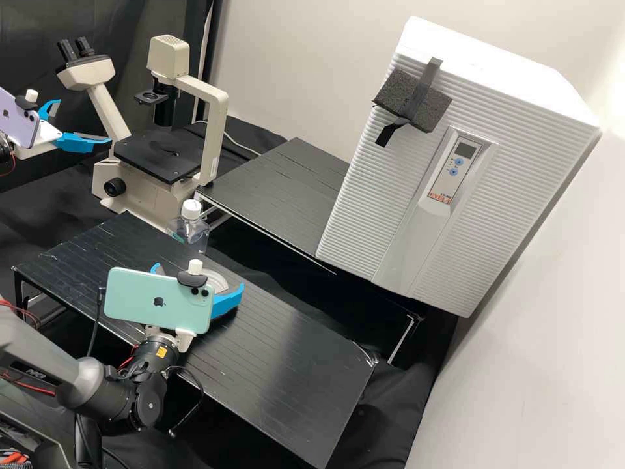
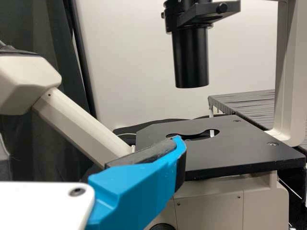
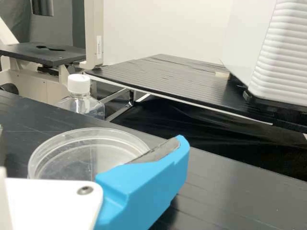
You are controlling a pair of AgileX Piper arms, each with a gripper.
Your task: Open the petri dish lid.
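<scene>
1. High view: your right gripper (image 1: pixel 198 275) has its fingers wide apart, one to either side of the petri dish (image 3: pixel 62 165), which rests on the front table (image 1: pixel 280 365).
2. High view: your left gripper (image 1: pixel 84 121), near the microscope (image 1: pixel 211 130), has its fingers spread.
3. Right wrist view: you see the clear round rim of the dish, partly behind a padded blue finger; you cannot tell whether its lid is on.
4. Left wrist view: you see a blue finger in front of the microscope's black stage (image 2: pixel 216 153), with its shaped opening and, above it, a black cylinder (image 2: pixel 191 57).
5. Surface and room: the front table is black and finely ribbed; a rear table (image 1: pixel 280 189) matches it. You find a white ribbed cabinet (image 1: pixel 364 195), a pale wall (image 1: pixel 293 65) and a dark curtain (image 1: pixel 39 32).
6. Count: two grippers, one dish, one white-capped clear bottle (image 1: pixel 189 228) beyond the front table's far edge, one microscope, two tables, one cabinet, two phones (teal (image 1: pixel 159 299), purple (image 1: pixel 19 127)).
</scene>
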